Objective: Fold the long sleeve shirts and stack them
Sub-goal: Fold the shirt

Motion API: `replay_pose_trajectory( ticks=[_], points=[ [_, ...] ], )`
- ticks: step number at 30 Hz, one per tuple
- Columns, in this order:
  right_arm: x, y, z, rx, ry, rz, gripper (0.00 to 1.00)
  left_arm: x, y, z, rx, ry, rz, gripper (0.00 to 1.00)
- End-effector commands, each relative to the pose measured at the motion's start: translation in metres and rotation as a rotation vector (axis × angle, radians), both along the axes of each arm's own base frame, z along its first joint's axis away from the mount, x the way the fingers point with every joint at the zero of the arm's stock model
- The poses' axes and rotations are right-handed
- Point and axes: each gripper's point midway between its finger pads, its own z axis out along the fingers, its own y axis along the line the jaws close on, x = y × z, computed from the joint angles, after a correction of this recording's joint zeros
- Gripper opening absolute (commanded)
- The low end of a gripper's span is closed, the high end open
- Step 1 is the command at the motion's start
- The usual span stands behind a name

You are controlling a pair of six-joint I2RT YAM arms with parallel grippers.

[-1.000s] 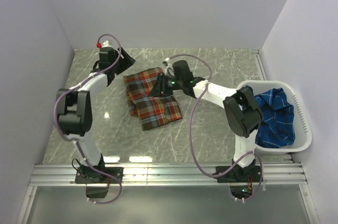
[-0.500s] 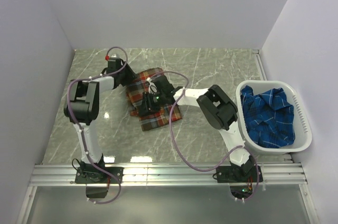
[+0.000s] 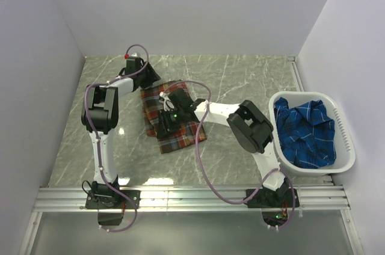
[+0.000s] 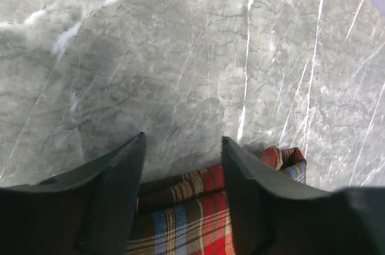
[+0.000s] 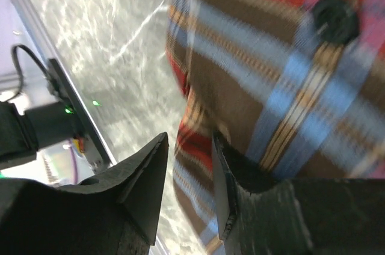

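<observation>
Red-orange plaid shirt (image 3: 180,139) first. My right hand (image 5: 189,141) is open at one of its folded edges, with a narrow ridge of red check loose between the two fingers. A dark button (image 5: 335,17) sits on the cloth just beyond. My left hand (image 4: 183,141) is at the shirt's far edge with its fingers spread. The plaid lies between them low down, and bare counter (image 4: 180,56) shows past the tips. I can't tell whether they bite on the cloth or merely straddle it. The shirt lies as a roughly folded oblong on the counter between my two arms. The blue shirt (image 3: 307,135) is heaped in the white basket (image 3: 346,147) well off to my right, not yet folded.

My worry is the grip. On the right I hold no fabric, so a quick lift could leave it behind. If the left has no real hold, that side would drag and skew the fold. Pulling the hands apart could also tug the bundle loose.
</observation>
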Motion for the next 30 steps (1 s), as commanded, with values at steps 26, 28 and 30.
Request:
replay_pose_trajectory(
  ticks=[26, 28, 30],
  points=[
    [0.037, -0.179, 0.026, -0.285, -0.128, -0.379, 0.47, -0.179, 0.02, 0.051, 0.113, 0.152, 0.199, 0.75],
    [0.032, -0.173, 0.019, -0.278, -0.1, -0.358, 0.46, -0.171, 0.015, 0.042, 0.119, 0.168, 0.184, 0.75],
    [0.027, -0.169, 0.011, -0.284, -0.07, -0.341, 0.46, -0.167, 0.012, 0.024, 0.137, 0.21, 0.176, 0.74]
  ],
)
